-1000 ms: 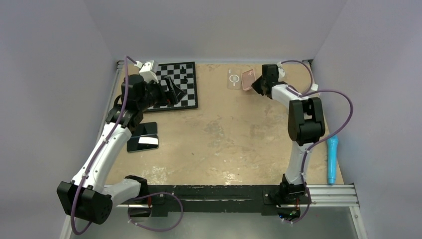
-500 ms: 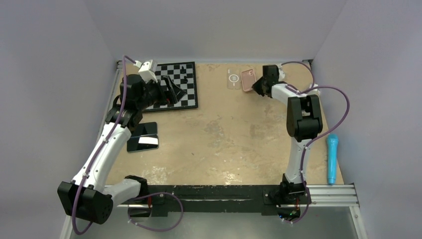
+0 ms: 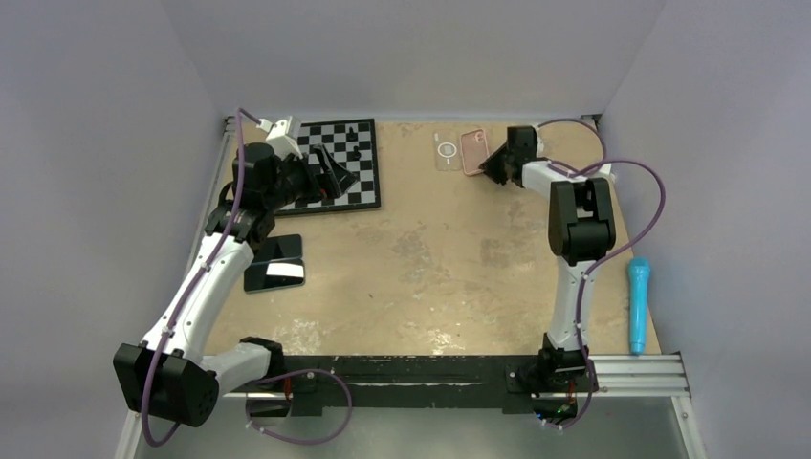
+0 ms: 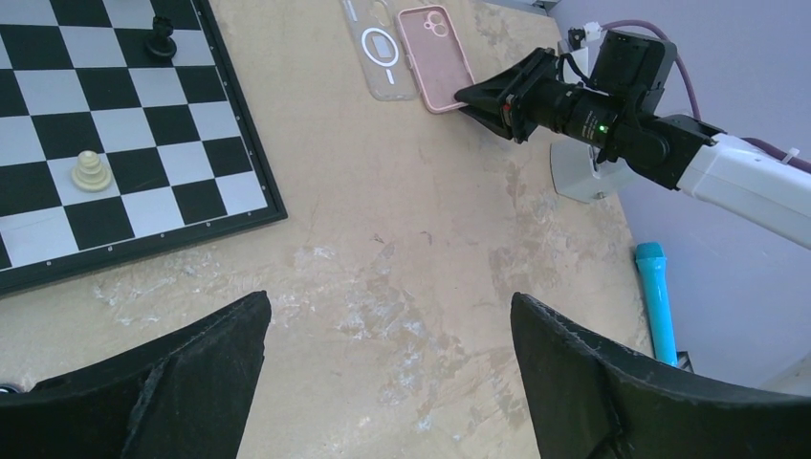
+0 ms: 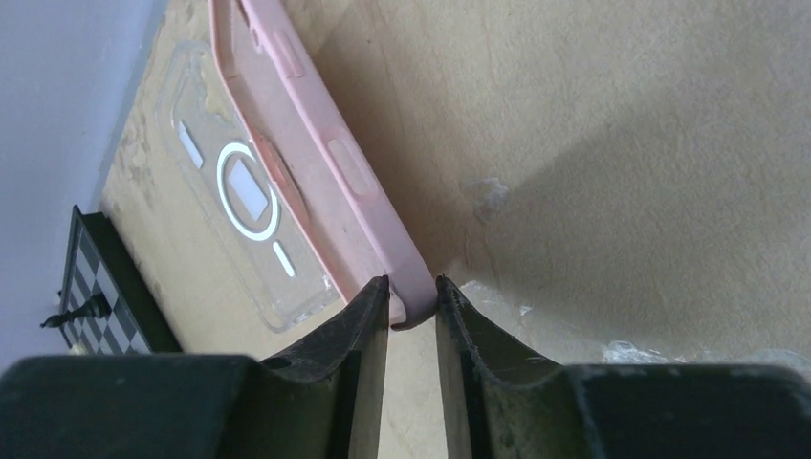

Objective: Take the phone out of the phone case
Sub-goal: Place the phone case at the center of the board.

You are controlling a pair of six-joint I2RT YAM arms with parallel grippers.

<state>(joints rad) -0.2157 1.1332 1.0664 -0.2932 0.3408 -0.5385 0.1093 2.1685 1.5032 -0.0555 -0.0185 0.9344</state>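
Worn tan tabletop [image 3: 430,258], lavender walls on three sides. Far end, right of centre: empty pink phone [image 3: 474,151] case lying open side up, camera corner at the far end. The thin transparent phone case [image 3: 447,150], white ring showing, lies flat just beside it on the left. Case reads as empty, so I judge the separation done. Whether their long edges touch I can't say.

Right gripper [image 5: 411,287] is low at the pink case's near end, one finger either side of the pink rim at a corner. Gap is narrow. I cannot tell whether the pads pinch the rim or stand just off it. Working at the end rather than across the face makes sense to me: it leaves the fingers clear of the transparent case.

Left gripper [image 4: 389,304] hangs over the black-and-white chessboard [image 4: 115,124], fingers spread wide, nothing between them. Parked out of the way, I reckon.

All-black smartphone [image 3: 274,263] sits near the left edge, well apart from the work. Blue cylindrical object [image 3: 638,304] lies by the right edge.
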